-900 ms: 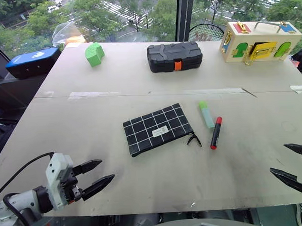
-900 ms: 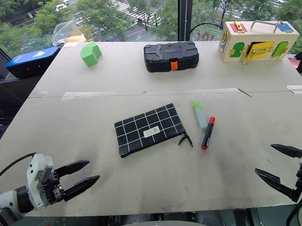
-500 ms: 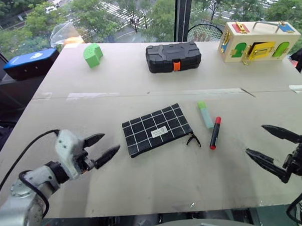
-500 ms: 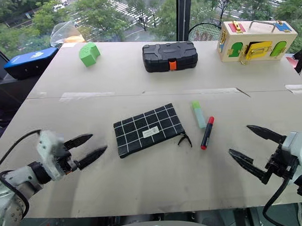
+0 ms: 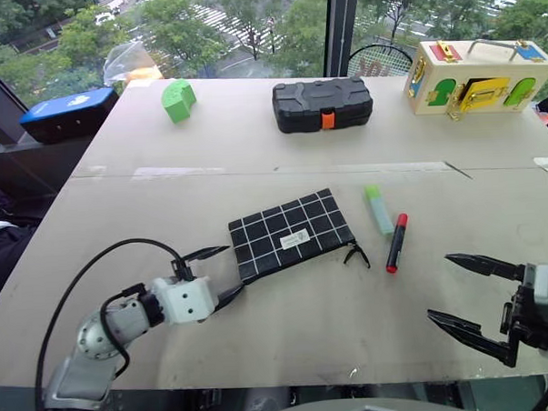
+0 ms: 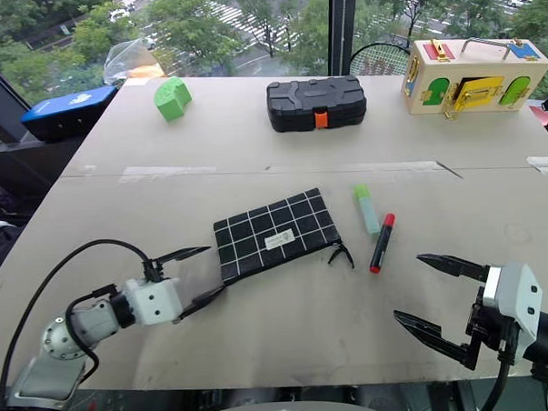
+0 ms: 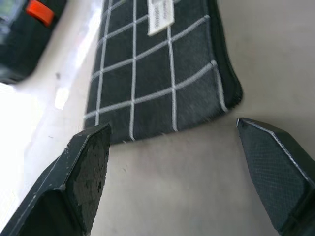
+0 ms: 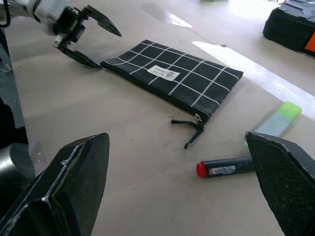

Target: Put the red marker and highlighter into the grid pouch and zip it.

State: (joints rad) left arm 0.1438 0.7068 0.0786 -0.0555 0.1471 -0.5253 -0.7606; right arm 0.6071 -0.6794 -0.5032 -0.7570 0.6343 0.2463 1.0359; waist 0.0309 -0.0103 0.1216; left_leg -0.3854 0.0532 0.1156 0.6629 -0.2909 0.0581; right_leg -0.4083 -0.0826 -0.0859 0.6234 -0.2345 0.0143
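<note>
The grid pouch (image 5: 289, 234) lies flat mid-table, zipper pull (image 5: 355, 253) at its right end. Just right of it, the pale green highlighter (image 5: 378, 209) and the red marker (image 5: 396, 243) lie side by side on the table. My left gripper (image 5: 221, 274) is open, with its fingers on either side of the pouch's near left corner (image 7: 226, 98) and not touching it. Nearer the front edge and right of the marker, my right gripper (image 5: 440, 287) is open and holds nothing. The right wrist view shows the pouch (image 8: 172, 73), marker (image 8: 226, 167) and highlighter (image 8: 275, 120) ahead of it.
Along the far side stand a green block (image 5: 178, 99), a black hard case with an orange latch (image 5: 322, 103) and a wooden lock box (image 5: 482, 73). A blue box (image 5: 65, 113) sits off the table's far left corner. The table's front edge (image 5: 336, 376) runs close under both grippers.
My left gripper has moved forward and right up to the pouch's near left corner. My right gripper has come in from the right edge toward the marker. Pouch and pens have not moved.
</note>
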